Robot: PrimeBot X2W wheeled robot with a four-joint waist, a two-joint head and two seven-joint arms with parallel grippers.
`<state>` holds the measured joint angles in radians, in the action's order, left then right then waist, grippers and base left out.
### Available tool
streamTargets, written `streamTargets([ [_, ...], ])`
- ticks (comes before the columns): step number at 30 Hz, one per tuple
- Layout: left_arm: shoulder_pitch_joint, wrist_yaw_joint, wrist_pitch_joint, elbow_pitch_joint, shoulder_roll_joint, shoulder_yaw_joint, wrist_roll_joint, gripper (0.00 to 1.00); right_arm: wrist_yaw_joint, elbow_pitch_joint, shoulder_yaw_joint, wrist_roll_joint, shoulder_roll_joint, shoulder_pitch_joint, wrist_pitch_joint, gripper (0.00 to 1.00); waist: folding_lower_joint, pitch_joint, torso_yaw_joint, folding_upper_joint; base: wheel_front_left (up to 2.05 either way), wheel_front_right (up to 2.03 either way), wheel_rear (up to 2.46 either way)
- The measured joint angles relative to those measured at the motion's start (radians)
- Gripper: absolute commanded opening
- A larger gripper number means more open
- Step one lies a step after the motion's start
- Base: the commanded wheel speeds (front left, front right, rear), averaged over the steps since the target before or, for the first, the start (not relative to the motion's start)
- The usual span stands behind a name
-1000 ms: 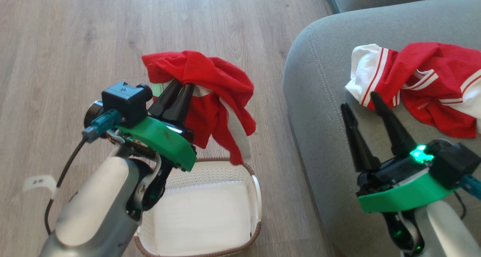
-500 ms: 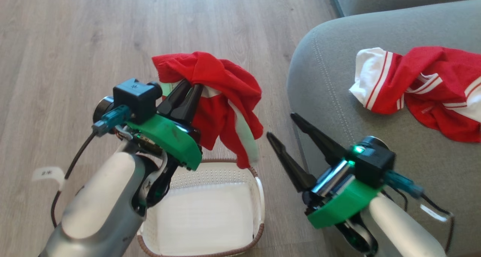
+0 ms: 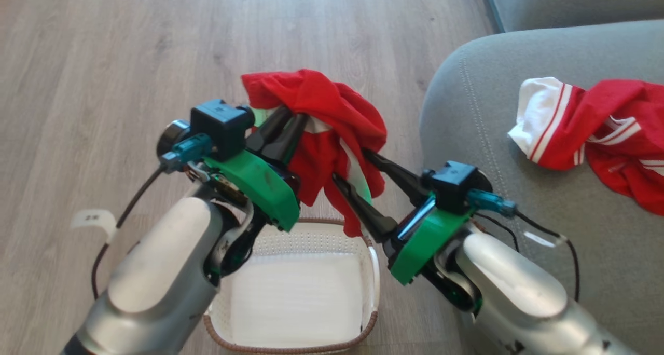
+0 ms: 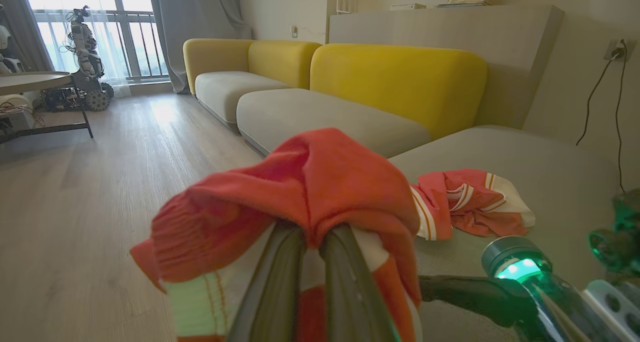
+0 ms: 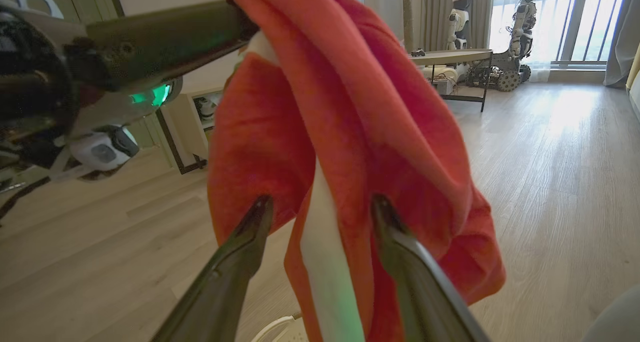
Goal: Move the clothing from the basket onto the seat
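Left gripper (image 3: pixel 293 122) pinched tight on a limp red sports garment (image 3: pixel 332 111) above the white basket (image 3: pixel 371 272), right gripper (image 3: pixel 350 164) spread wide astride its hanging fold, likely the best hold since light, slick fabric slips; second garment (image 3: pixel 596 129) lies right, on grey-green seat (image 3: pixel 467 137).

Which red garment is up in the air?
The red garment pinched by the left gripper, hanging over the basket; the other garment lies on the sofa cushion.

Red clothing (image 3: pixel 332 103) with white striped trim, white basket (image 3: pixel 311 236) with brown rim, grey-green seat (image 3: pixel 467 116)
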<state>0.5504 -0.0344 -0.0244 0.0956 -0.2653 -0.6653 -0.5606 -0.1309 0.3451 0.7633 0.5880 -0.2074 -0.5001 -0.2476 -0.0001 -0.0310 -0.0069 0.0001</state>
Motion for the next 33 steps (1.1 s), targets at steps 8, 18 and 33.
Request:
streamTargets([
  [8,0.014,0.026,0.006,0.032,0.031,-0.037,0.000,0.00,0.000,0.141,0.037,0.067,0.023,-0.087,-0.001,1.00,0.0000,-0.001,0.044,0.0000,0.00,0.00,0.00],
  [18,0.022,0.035,0.010,0.058,0.051,-0.063,0.000,0.00,0.000,0.182,0.043,0.091,0.042,-0.108,-0.005,0.00,0.0000,0.013,0.094,0.0000,0.00,0.00,0.00],
  [33,0.019,0.015,0.016,0.054,0.047,-0.063,-0.010,0.00,0.000,0.167,0.032,0.101,0.040,-0.108,-0.005,0.00,0.0000,0.012,0.076,0.0000,0.00,0.00,0.00],
])
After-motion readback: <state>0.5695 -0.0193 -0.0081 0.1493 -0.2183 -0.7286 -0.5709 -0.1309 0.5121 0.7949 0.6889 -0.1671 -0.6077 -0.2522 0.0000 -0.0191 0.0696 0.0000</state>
